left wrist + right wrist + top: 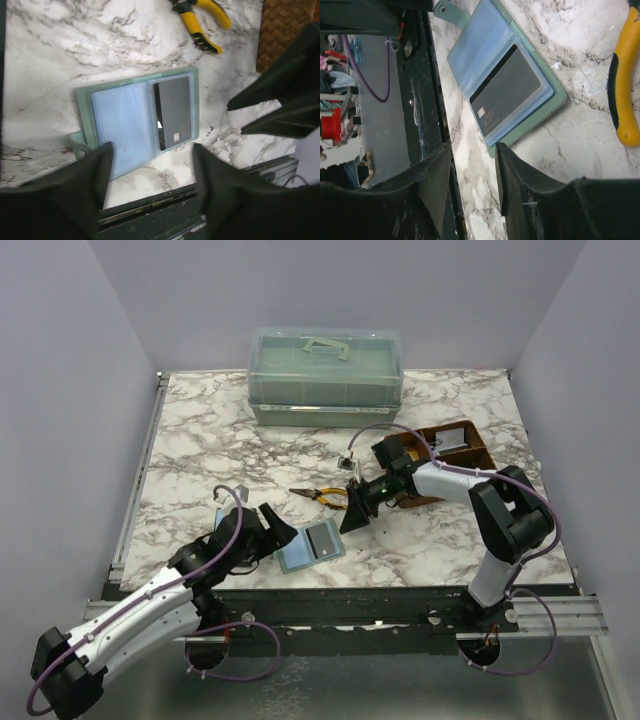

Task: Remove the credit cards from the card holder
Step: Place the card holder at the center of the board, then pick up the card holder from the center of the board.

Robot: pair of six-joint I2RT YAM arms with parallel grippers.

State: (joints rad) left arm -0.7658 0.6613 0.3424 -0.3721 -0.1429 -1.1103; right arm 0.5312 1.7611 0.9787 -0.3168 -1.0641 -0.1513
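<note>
Card holder [125, 120] lies open on the worktop [50, 40], so its dark credit card [174, 112] shows. Left jaws and right jaws hang open, holding nothing.

The card holder [312, 545] lay by the desk's [200, 440] near edge, a credit card [323, 539] in its right panel. Pliers [325, 497] lay just behind it, a tray [483, 445] near the right edge, a lidded box [325, 375] at the far edge.
</note>
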